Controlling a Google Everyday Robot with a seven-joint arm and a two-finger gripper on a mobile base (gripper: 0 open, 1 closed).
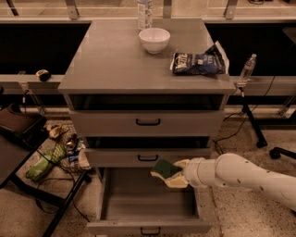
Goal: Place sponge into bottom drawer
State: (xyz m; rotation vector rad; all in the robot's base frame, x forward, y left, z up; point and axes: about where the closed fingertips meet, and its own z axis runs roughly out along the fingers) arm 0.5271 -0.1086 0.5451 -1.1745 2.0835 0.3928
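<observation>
The sponge (164,168), dark green on top with pale yellow foam below, is held in my gripper (175,174) at the end of my white arm, which reaches in from the right. The gripper is shut on the sponge. It hangs just above the back right part of the bottom drawer (111,206), which is pulled out and open, with a small black handle on its front. The sponge sits just below the middle drawer's handle.
On the grey cabinet top (106,55) stand a white bowl (154,39), a bottle (144,13) and a dark blue snack bag (198,63). The two upper drawers are closed. Clutter and a black stand (51,159) lie left of the cabinet; a bottle (247,68) stands at right.
</observation>
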